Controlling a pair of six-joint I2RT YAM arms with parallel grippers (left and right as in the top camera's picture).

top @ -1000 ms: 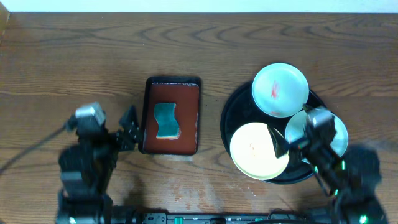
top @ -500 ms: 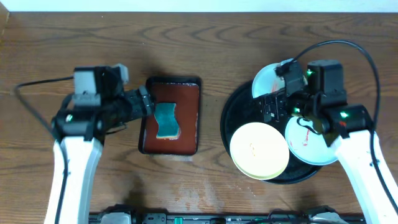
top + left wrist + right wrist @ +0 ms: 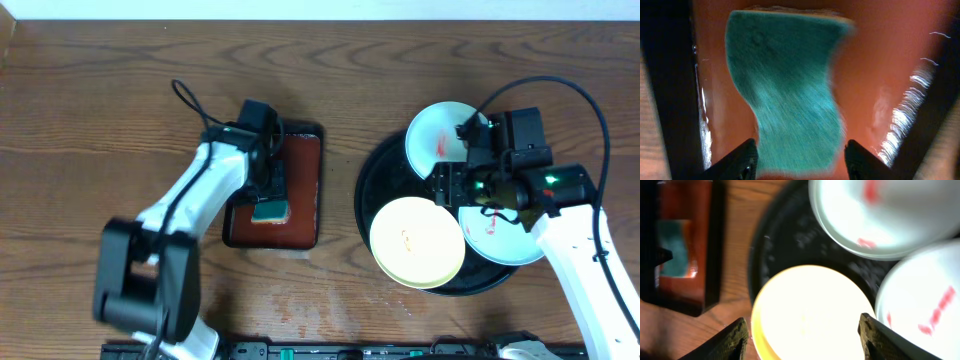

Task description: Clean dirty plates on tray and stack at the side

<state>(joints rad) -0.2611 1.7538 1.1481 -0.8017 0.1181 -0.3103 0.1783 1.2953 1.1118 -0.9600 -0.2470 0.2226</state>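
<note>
All three small round shallow plates on the large round glossy black tray (image 3: 383, 178), right of centre on the brown wooden table (image 3: 100, 80). Pale yellow plate (image 3: 417, 242) at the near left of it, reaching to the raised rim, a faint mark at its middle. White plate with one red smear (image 3: 450, 145) at the far side, overlapping the rim. White plate with several red smears (image 3: 512, 238) at the near right, partly hidden under the right arm. Between the three, right gripper (image 3: 803, 337), hovering above the yellow plate's far edge, fingers wide apart, nothing between them. Well to the left, apart from the black tray, a smaller red-brown rectangular tray (image 3: 303, 190) holding a wavy teal sponge (image 3: 790, 90). Over it, left gripper (image 3: 801, 160), jaws apart, one fingertip (image 3: 745, 160) at each side of the sponge's near end; cannot tell whether touching it.
</note>
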